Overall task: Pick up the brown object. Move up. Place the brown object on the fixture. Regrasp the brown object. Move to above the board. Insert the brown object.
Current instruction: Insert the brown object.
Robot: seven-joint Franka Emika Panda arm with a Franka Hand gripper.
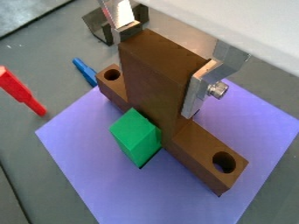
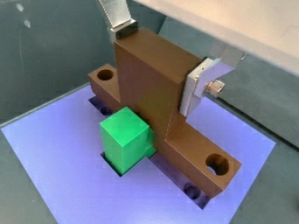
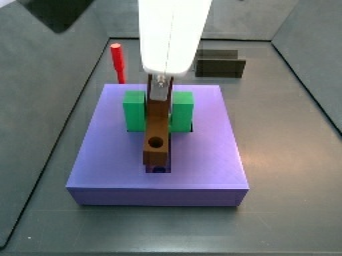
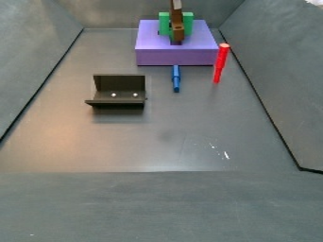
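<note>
Brown object (image 1: 176,114) lies along the lavender board (image 1: 82,166) groove, beside the green block (image 1: 138,137), near the counter's (image 4: 164,142) far edge. Tool (image 2: 158,57) clamps its upright middle tab between silver fingers (image 2: 198,83).

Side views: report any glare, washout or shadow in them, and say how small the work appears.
In a side view the arm above the gripper is blown out to plain white, hiding its detail; the board stays evenly lit. In a side view the floor shows a few faint bright specks, and the brown object is tiny.
</note>
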